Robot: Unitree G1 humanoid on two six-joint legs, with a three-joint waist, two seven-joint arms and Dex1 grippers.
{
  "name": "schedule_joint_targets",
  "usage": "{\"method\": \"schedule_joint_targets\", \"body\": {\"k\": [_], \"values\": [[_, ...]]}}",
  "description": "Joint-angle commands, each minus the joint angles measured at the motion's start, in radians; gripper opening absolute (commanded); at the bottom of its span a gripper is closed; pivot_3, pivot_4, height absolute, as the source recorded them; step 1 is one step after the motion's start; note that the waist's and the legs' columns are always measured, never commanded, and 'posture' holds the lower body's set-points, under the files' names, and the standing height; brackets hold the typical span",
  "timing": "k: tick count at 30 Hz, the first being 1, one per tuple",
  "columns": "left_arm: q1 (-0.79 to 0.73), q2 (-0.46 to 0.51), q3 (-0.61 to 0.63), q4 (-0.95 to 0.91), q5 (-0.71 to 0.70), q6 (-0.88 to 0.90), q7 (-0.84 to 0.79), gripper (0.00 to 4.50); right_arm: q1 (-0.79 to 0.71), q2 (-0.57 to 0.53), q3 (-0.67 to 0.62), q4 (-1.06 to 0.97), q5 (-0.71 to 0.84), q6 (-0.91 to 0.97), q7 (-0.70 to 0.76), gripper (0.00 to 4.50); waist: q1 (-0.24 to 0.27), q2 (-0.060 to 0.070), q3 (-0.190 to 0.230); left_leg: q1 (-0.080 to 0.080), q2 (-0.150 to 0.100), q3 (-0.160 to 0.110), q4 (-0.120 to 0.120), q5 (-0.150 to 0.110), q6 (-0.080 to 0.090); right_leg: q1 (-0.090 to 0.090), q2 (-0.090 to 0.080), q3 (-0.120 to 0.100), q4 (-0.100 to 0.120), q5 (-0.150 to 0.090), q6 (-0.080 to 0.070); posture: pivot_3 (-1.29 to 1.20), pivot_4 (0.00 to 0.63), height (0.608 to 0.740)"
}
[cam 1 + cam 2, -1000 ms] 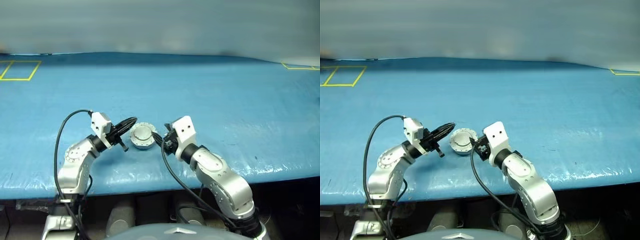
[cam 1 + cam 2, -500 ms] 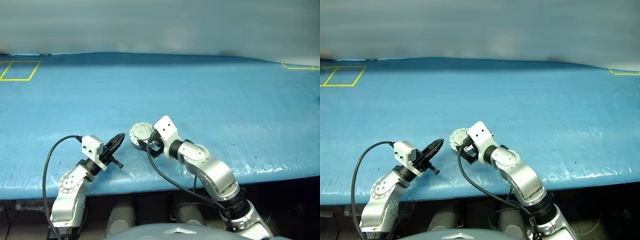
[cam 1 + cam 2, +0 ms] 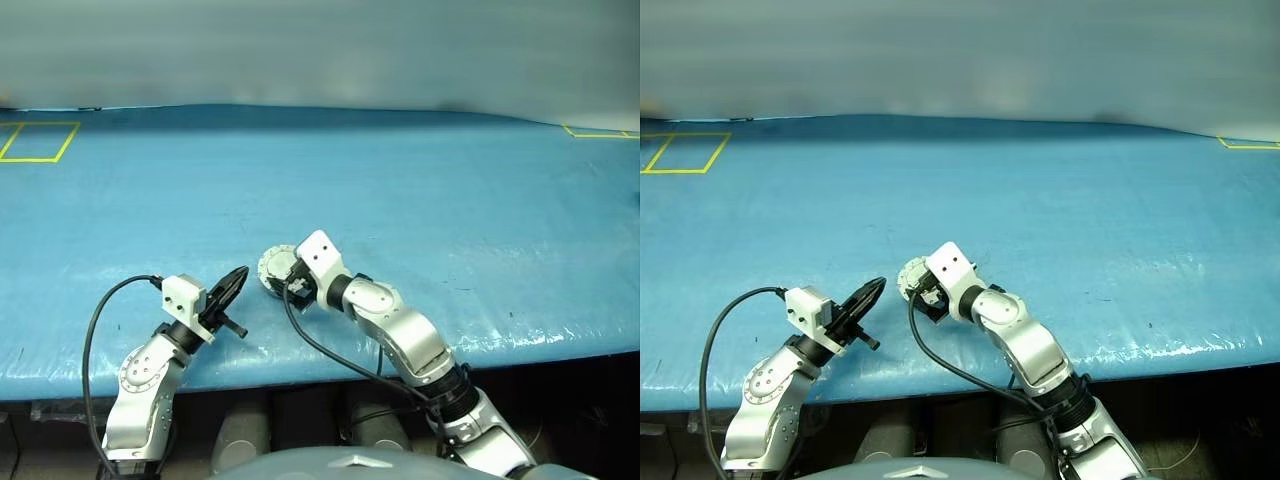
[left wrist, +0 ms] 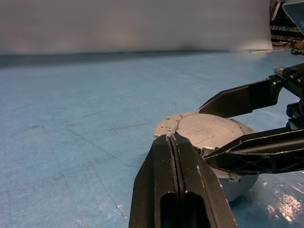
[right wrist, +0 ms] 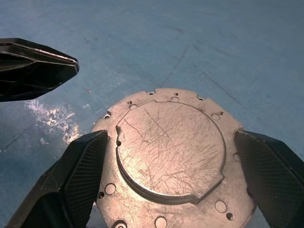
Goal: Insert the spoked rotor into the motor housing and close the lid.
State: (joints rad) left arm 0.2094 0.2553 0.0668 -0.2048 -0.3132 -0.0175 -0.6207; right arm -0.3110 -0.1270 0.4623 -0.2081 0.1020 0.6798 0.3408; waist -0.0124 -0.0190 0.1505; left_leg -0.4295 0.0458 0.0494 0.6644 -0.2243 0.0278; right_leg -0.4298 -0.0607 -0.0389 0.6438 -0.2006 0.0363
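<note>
Grey scratched metal marks the lid (image 5: 171, 147), closed flat on top of the motor housing (image 3: 273, 272), its plain outer face up with a raised round centre and small holes around the rim. The housing sits on the blue table cover (image 3: 420, 190), near the front edge and a little left of the middle. Its inside is hidden under the lid, so the windings and the spoked rotor cannot be made out.

The right gripper (image 5: 173, 190) reaches in from the right, its two black fingers spread wide on either side of the housing; in the right wrist view the pads (image 5: 83, 171) stand just beside the rim, and whether they touch it cannot be told. In the head views the white wrist block covers most of the housing's right half.

The left gripper (image 3: 235, 283) is just to the left of the housing and apart from it, its fingers pressed tightly together with nothing between them.

The cover stretches bare far and wide beyond the housing. Yellow tape outlines (image 3: 35, 140) sit at the far left and far right corners, partly cut off. The near edge of the table runs close below both grippers.
</note>
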Motion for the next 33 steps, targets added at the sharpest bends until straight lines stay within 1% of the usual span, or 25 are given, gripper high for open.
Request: {"method": "schedule_joint_targets", "body": {"k": [1, 2, 4, 5, 12, 22, 25, 33], "values": [[0.003, -0.002, -0.006, -0.014, -0.005, -0.026, 0.003, 0.00, -0.013, 0.009, -0.002, -0.013, -0.009, -0.025, 0.013, 4.09, 0.000, 0.000, 0.000, 0.000, 0.000, 0.000, 0.000, 0.000, 0.000, 0.000, 0.000, 0.000, 0.000, 0.000, 0.000, 0.00, 0.150, 0.740], [0.004, -0.002, -0.006, -0.013, -0.005, -0.027, 0.004, 0.00, -0.013, 0.009, -0.002, -0.013, -0.012, -0.026, 0.015, 3.91, 0.000, 0.000, 0.000, 0.000, 0.000, 0.000, 0.000, 0.000, 0.000, 0.000, 0.000, 0.000, 0.000, 0.000, 0.000, 0.00, 0.150, 0.740], [0.005, -0.002, -0.008, -0.011, -0.006, -0.027, 0.005, 0.00, -0.013, 0.010, -0.003, -0.016, -0.017, -0.026, 0.018, 3.24, 0.000, 0.000, 0.000, 0.000, 0.000, 0.000, 0.000, 0.000, 0.000, 0.000, 0.000, 0.000, 0.000, 0.000, 0.000, 0.00, 0.150, 0.740], [0.005, -0.002, -0.010, -0.009, -0.007, -0.026, 0.005, 0.00, -0.014, 0.011, -0.003, -0.019, -0.019, -0.025, 0.020, 3.02, 0.000, 0.000, 0.000, 0.000, 0.000, 0.000, 0.000, 0.000, 0.000, 0.000, 0.000, 0.000, 0.000, 0.000, 0.000, 0.00, 0.150, 0.740], [-0.008, 0.001, -0.006, 0.007, -0.014, -0.027, 0.005, 0.00, -0.056, 0.009, -0.016, -0.062, -0.014, 0.020, 0.046, 3.02, -0.001, 0.001, 0.000, 0.000, 0.000, 0.000, 0.000, 0.000, 0.000, -0.001, 0.000, 0.000, 0.000, 0.000, 0.000, 0.00, 0.150, 0.740], [-0.016, 0.005, -0.015, 0.014, -0.024, -0.020, -0.003, 0.00, -0.101, -0.022, -0.003, -0.056, -0.009, 0.068, 0.111, 3.02, -0.001, 0.001, 0.001, -0.001, 0.000, 0.000, -0.002, 0.000, 0.000, -0.001, 0.000, 0.000, 0.000, 0.000, -0.001, 0.00, 0.150, 0.740], [-0.016, 0.006, -0.019, 0.015, -0.025, -0.016, -0.007, 0.00, -0.119, -0.019, -0.023, -0.059, 0.014, 0.098, 0.131, 3.02, -0.001, 0.001, 0.001, -0.001, 0.000, 0.000, -0.002, 0.000, 0.000, -0.001, 0.000, 0.000, 0.000, 0.000, -0.001, 0.00, 0.150, 0.740], [-0.022, 0.007, -0.029, 0.024, -0.026, -0.013, -0.017, 0.00, -0.147, -0.037, -0.035, 0.001, 0.018, 0.078, 0.172, 3.02, -0.001, 0.001, 0.001, -0.001, 0.000, 0.000, -0.002, 0.000, 0.000, -0.002, 0.000, 0.000, 0.000, 0.000, -0.001, 0.00, 0.150, 0.740]]}}
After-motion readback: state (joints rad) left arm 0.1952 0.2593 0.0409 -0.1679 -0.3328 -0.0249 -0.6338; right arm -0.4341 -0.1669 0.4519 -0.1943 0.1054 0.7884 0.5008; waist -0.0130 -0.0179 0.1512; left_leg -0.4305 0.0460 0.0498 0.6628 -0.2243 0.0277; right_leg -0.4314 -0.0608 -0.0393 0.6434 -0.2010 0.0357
